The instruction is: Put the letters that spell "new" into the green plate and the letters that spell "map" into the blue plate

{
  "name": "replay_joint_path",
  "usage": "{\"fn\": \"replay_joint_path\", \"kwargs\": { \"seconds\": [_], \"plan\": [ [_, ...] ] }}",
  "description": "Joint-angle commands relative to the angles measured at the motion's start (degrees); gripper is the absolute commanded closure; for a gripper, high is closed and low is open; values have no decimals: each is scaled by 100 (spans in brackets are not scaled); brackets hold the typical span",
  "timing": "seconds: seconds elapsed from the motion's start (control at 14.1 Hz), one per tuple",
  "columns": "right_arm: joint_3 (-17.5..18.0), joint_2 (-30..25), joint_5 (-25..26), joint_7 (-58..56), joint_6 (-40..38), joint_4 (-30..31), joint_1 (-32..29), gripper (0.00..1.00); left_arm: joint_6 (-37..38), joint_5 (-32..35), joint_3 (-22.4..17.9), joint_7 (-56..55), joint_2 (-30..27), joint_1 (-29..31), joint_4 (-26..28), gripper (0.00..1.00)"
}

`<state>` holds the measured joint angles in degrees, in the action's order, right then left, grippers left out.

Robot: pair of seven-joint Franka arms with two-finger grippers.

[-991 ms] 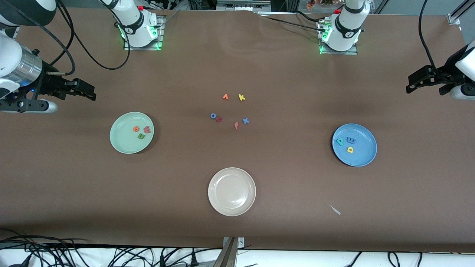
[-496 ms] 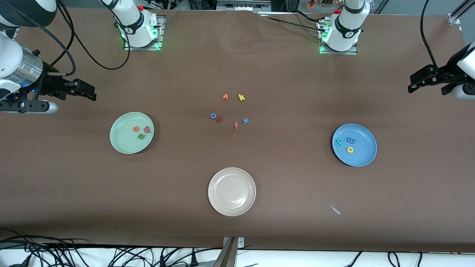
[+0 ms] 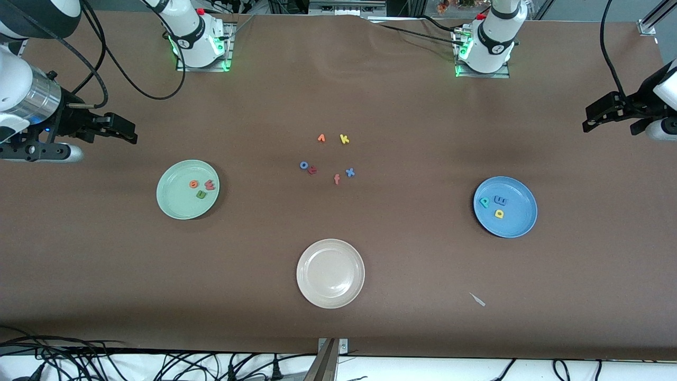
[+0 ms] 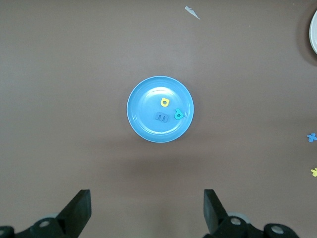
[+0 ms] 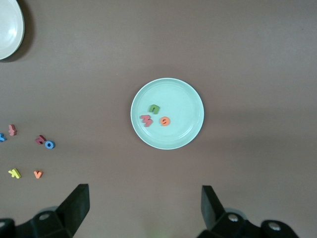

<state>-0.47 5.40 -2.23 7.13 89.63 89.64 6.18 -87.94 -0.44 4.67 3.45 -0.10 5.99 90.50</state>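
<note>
So the round pale mint-green plate [image 3: 188,189] has the olive n [image 3: 201,194], salmon w [image 3: 210,185] and orange e [image 3: 193,184] foam letters in it. Round blue plate [image 3: 505,207] holds the blue m [image 3: 500,200], teal p [image 3: 484,201], yellow a [image 3: 499,214]. Left gripper [image 4: 147,210] and right gripper [image 5: 144,208] both spread wide, empty, hanging high over the brown bench [image 3: 338,296] ends.

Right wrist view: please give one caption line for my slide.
Open right gripper above green plate holding n, w, e.
</note>
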Motion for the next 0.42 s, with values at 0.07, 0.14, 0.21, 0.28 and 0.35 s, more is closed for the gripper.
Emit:
{"fn": "replay_joint_path", "kwargs": {
  "seconds": [0.07,0.14,0.21,0.28,0.35],
  "plan": [
    [21,23,3,-72,-78,-78,-11,0,-65,62,34,120,-139,42,117,0],
    [21,23,3,-72,-86,-78,-11,0,-65,62,34,120,-139,42,125,0],
    [21,23,3,-72,-86,-78,-11,0,-65,62,34,120,-139,42,125,0],
    [21,23,3,-89,-78,-87,-11,0,-74,62,34,120,-130,34,125,0],
    [30,23,55,-124,-69,-87,-11,0,-74,62,42,120,-130,33,125,0]
  ]
}}
